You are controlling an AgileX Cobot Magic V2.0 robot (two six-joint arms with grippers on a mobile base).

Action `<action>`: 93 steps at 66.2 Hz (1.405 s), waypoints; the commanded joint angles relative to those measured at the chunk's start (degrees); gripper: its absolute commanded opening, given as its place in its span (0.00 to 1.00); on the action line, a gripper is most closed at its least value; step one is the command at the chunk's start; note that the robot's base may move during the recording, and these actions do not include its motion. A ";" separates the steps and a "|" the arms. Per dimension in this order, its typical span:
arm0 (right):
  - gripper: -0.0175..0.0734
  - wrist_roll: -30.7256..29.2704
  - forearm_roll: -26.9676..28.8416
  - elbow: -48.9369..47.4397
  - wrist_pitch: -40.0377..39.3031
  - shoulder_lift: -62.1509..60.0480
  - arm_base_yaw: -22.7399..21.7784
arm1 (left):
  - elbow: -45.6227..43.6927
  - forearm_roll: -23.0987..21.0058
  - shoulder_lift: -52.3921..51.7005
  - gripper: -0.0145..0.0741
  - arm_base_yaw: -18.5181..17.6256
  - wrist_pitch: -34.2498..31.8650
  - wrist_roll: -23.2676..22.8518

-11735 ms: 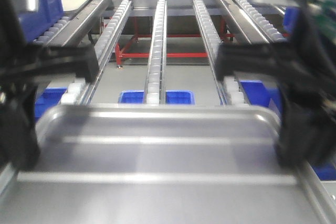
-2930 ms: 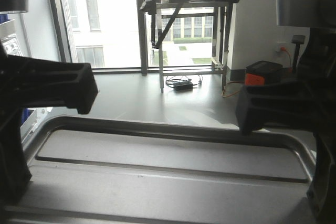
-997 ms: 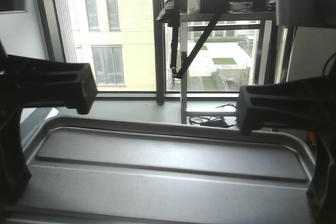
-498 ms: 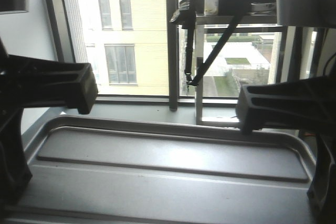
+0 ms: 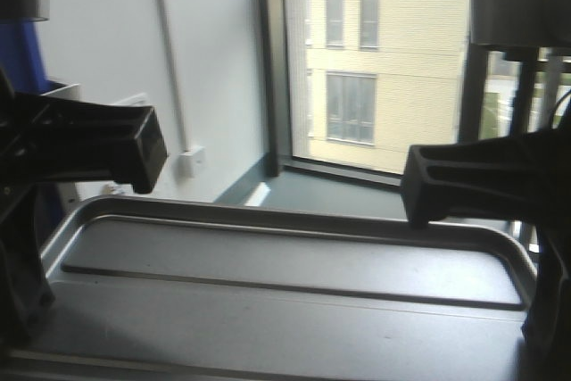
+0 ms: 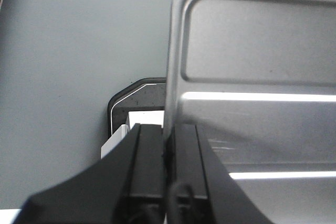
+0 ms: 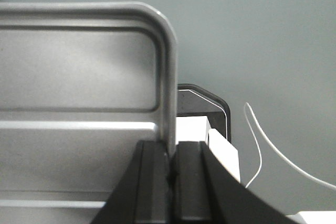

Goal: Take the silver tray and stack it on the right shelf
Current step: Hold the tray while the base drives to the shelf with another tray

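The silver tray is held level low in the front view, shiny, with a raised rim and two long ridges along its floor. My left gripper is shut on the tray's left rim, which runs up between its two black fingers. My right gripper is shut on the tray's right rim in the same way. Black parts of both arms stand over the tray's left and right ends in the front view. The right shelf is out of view.
Ahead stand a white wall with a socket and a large window. Something blue shows at far left. Grey floor lies under the tray, with a black-and-white block and a white cable.
The background has slid to the right: the table with the bottle has left the view and the white wall has come in. The tray stays clamped in both grippers.
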 commanded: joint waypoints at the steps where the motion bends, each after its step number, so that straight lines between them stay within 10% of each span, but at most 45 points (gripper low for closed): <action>1: 0.26 -0.27 -2.03 -1.27 1.68 -1.08 -0.05 | -1.30 2.05 -1.23 0.05 -0.14 1.62 -0.01; 93: 0.26 -0.27 -2.03 -1.27 5.09 -1.08 -0.05 | -1.30 1.87 -1.23 0.05 -0.14 1.62 -0.01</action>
